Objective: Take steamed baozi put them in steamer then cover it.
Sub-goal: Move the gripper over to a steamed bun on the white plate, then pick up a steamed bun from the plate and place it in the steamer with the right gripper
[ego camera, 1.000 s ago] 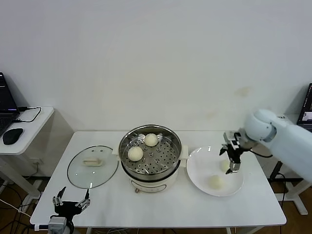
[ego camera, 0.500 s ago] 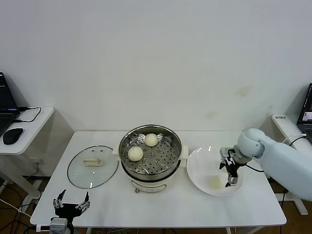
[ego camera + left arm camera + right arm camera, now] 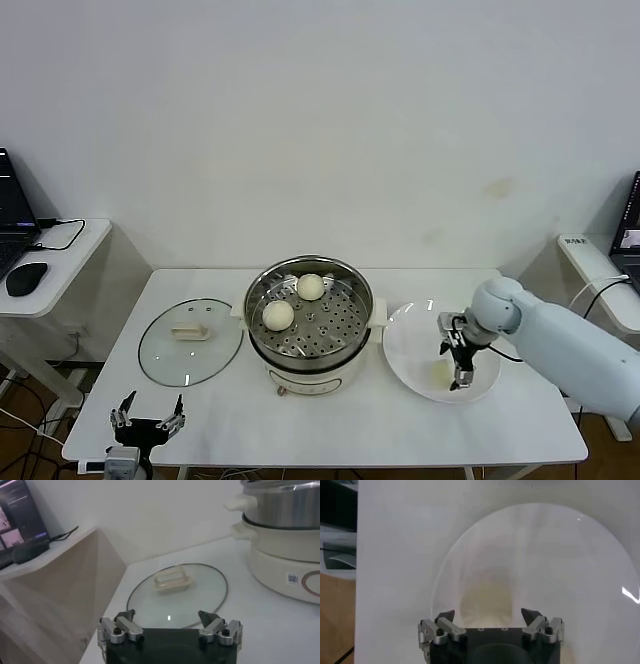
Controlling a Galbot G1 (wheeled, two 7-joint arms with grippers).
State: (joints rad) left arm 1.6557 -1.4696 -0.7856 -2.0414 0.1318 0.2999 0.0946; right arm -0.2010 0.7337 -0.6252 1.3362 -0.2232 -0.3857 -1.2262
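— Right gripper (image 3: 455,367)?
— Jaws spread wide, holding nothing, low over the white plate (image 3: 405,345), straddling a smooth cream baozi (image 3: 487,597) there without visible contact.
— Left gripper (image 3: 147,419)?
— Also wide open and empty, parked at the front table (image 3: 330,425) edge, near the cover (image 3: 190,340).
— Materials?
— Clear glass lid, metal rim, cream rectangular handle. Shiny steel steamer (image 3: 309,315), perforated tray, two round buns (image 3: 278,315) inside.

Cream-white baozi (image 3: 278,315) are sitting pale against the shiny silver, hole-dotted steamer (image 3: 308,312); white plate (image 3: 415,345) is blending into white desk (image 3: 330,420).
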